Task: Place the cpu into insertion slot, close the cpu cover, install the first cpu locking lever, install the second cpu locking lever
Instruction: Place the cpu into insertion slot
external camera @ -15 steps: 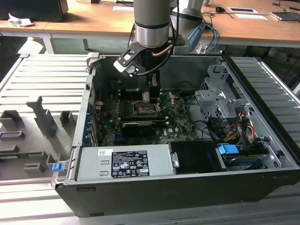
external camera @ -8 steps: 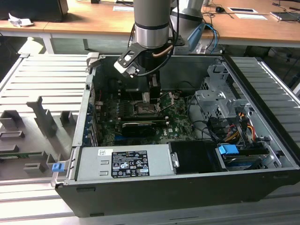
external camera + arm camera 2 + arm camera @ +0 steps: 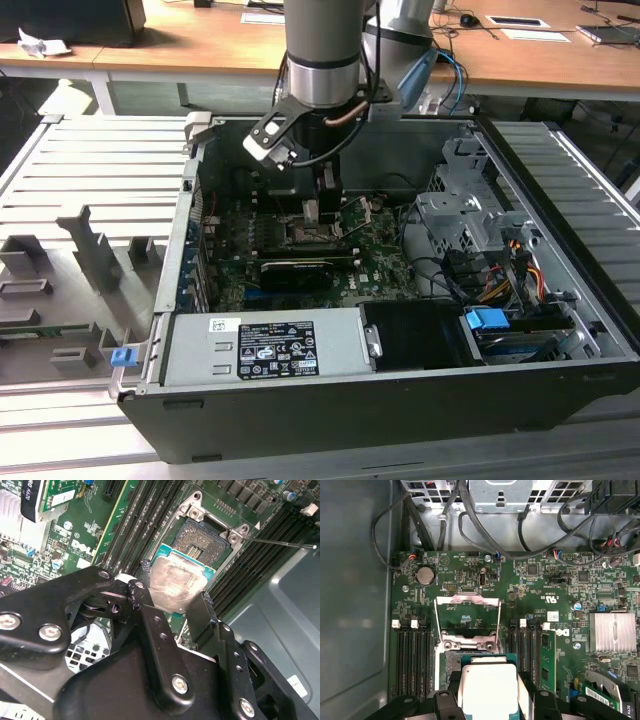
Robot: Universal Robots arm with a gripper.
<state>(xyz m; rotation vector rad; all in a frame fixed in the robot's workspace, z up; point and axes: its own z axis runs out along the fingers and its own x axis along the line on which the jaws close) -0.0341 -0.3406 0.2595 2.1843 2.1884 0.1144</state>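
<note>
An open computer case [image 3: 400,410] lies on its side, and a robot arm [image 3: 320,50] reaches down into it over the green motherboard [image 3: 380,260]. In the exterior view the gripper [image 3: 318,205] sits low over the board, and what it carries is too small to make out. In the second wrist view the gripper [image 3: 172,597] has its black fingers [image 3: 155,630] closed on two opposite edges of the cpu [image 3: 177,580], a square chip with a smeared silver-grey top, so the chip sits between the jaws. Just beyond the fingertips lies the insertion slot [image 3: 202,540], a dark square socket with a metal rim. The chip covers the slot's near part, and whether chip and slot touch cannot be told. A thin metal rod [image 3: 280,542] runs out from the slot's far corner, and its far end is hard to follow. In the first wrist view the gripper [image 3: 488,685] and the cpu [image 3: 487,690] are cut off by the frame edge. A strip of the insertion slot [image 3: 451,661] shows just ahead of the chip. Further ahead of the jaws the cpu cover [image 3: 468,599], a silvery frame, stands raised open on its hinge. Long black memory slots [image 3: 415,655] flank the jaws on both sides. A ribbed heatsink [image 3: 612,632] sits well off to one side, and black cables [image 3: 470,535] cross the board's far edge.
</note>
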